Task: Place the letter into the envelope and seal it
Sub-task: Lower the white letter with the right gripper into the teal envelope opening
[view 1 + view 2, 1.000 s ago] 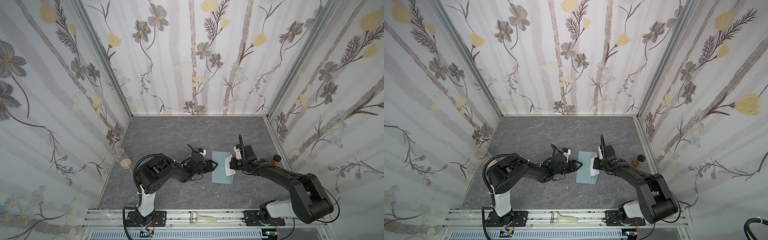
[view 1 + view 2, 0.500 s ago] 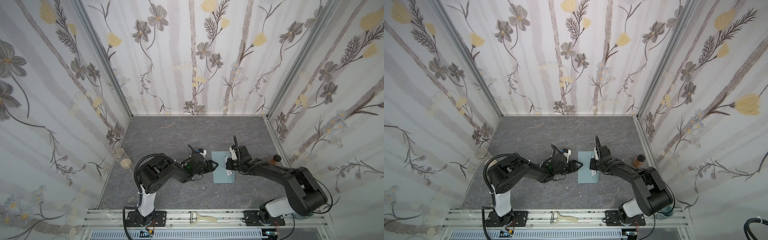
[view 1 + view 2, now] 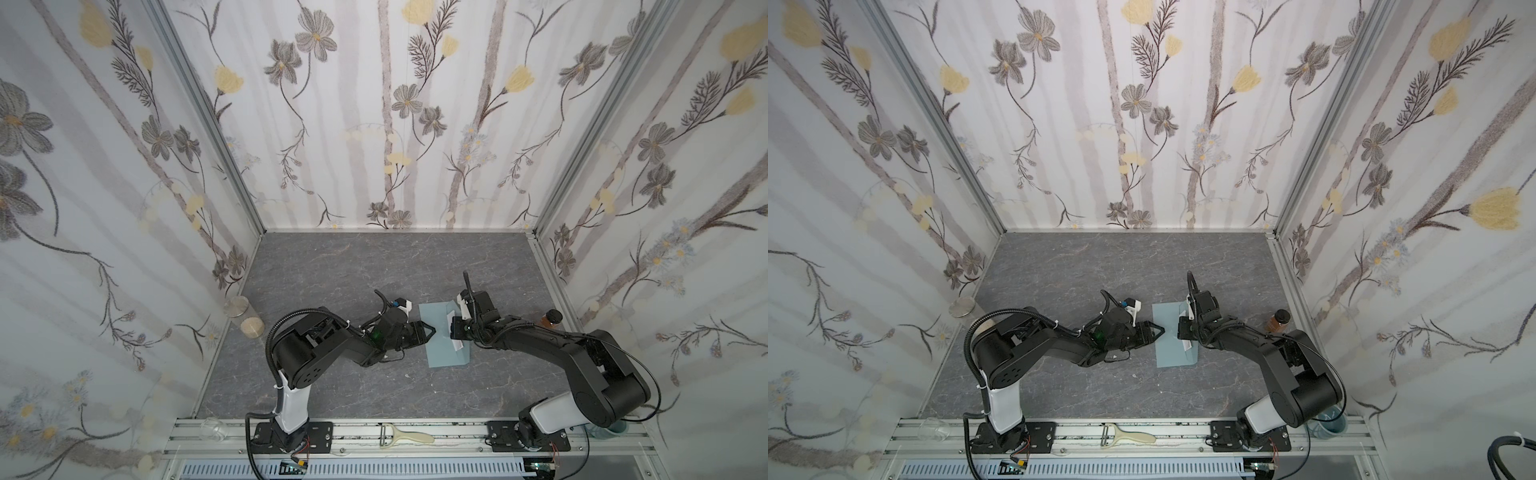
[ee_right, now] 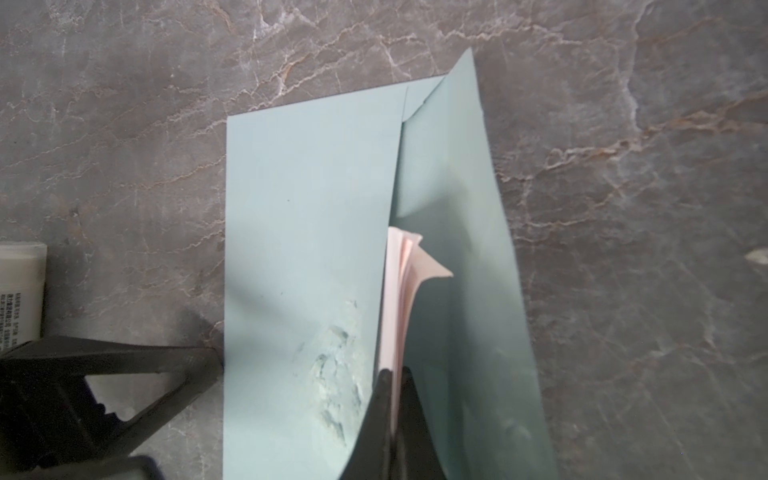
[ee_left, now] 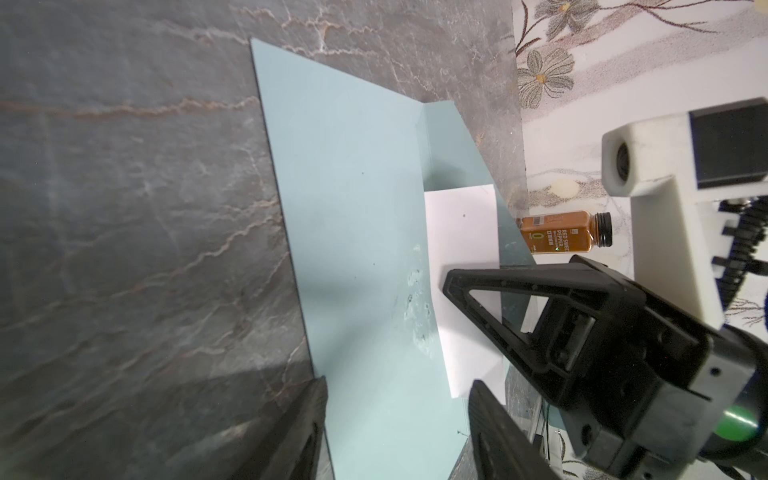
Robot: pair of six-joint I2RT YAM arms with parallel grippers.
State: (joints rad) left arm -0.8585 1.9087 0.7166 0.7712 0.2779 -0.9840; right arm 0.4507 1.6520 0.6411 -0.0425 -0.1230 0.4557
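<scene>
Flowery wallpaper all round, grey marbled table [image 3: 374,266] underneath. The envelope [image 3: 442,345] lies flat mid-table, flap lifted on its 3 o'clock side. My right gripper [image 4: 392,380] is pinched tight on the folded letter [image 4: 399,286], whose front edge sits at the envelope's mouth. Looks part-way in to me. My left gripper [image 5: 397,382] gapes at 9 o'clock, straddling the envelope's edge, holding nothing. The paper's light and floppy, one corner curling, so I'd grip near the fold. Spice bottle [image 5: 557,235] at 3 o'clock — brownish powder inside, cap on.
</scene>
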